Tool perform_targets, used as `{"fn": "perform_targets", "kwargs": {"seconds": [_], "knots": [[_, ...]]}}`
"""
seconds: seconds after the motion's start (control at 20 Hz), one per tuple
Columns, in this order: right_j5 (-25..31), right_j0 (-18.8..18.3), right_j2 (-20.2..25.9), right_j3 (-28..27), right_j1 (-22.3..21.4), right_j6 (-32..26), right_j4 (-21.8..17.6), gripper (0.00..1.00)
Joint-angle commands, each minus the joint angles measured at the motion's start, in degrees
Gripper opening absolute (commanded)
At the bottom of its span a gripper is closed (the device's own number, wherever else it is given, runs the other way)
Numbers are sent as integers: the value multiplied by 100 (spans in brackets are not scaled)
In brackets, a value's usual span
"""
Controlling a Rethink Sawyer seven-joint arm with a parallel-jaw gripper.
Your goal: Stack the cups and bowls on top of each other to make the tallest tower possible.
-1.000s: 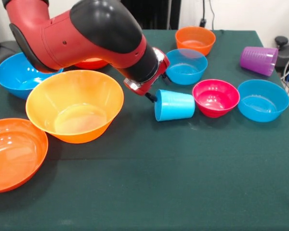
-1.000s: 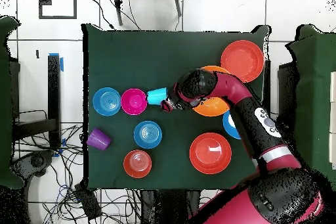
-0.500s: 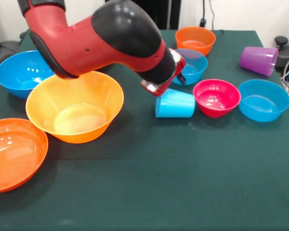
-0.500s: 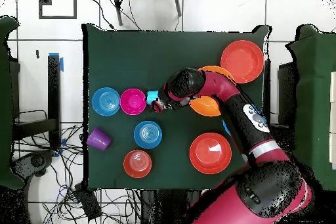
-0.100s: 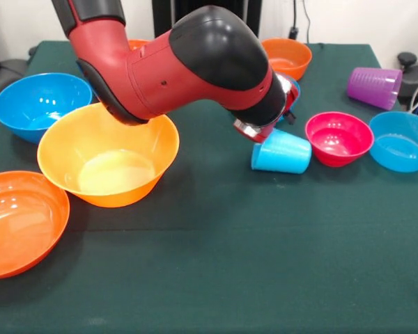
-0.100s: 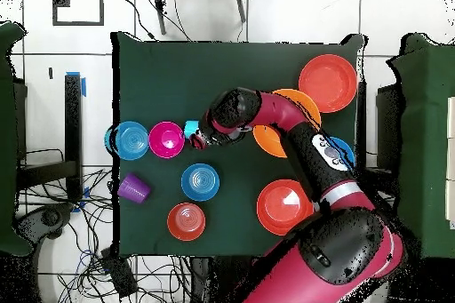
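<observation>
The light blue cup (image 5: 281, 152) lies on its side, its wide end toward the arm. My gripper (image 5: 287, 117) is pressed against its far side, mostly hidden behind the wrist. Overhead, the gripper (image 6: 201, 137) touches the cup (image 6: 191, 128), which touches the pink bowl (image 6: 166, 139), which in turn touches a small blue bowl (image 6: 131, 139). The pink bowl (image 5: 338, 138) and that small blue bowl (image 5: 403, 141) sit upright right of the cup. The purple cup (image 5: 374, 87) lies on its side at the far right.
A large yellow-orange bowl (image 5: 108, 153), a large blue bowl (image 5: 38, 104) and a large red-orange bowl (image 5: 21, 223) stand at the left. A small orange bowl (image 5: 287, 57) sits at the back. Overhead, the pushed small blue bowl reaches the table's left edge (image 6: 114, 139).
The arm has swept sideways, right in the front view. It has pushed the light blue cup, the pink bowl and the small blue bowl along toward the table edge.
</observation>
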Motion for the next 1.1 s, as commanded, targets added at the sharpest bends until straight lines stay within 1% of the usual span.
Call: {"fn": "perform_targets", "kwargs": {"seconds": [0.05, 0.5, 0.7, 0.85, 1.1], "knots": [[-498, 119, -282, -421, 205, 144, 35, 0], [-553, 81, -348, -296, 117, 64, -22, 0], [-679, 44, -349, -203, 81, 61, -79, 0], [-790, 84, -330, -228, 36, 116, -90, 0], [-819, 131, -328, -316, -152, 5, -176, 0]]}}
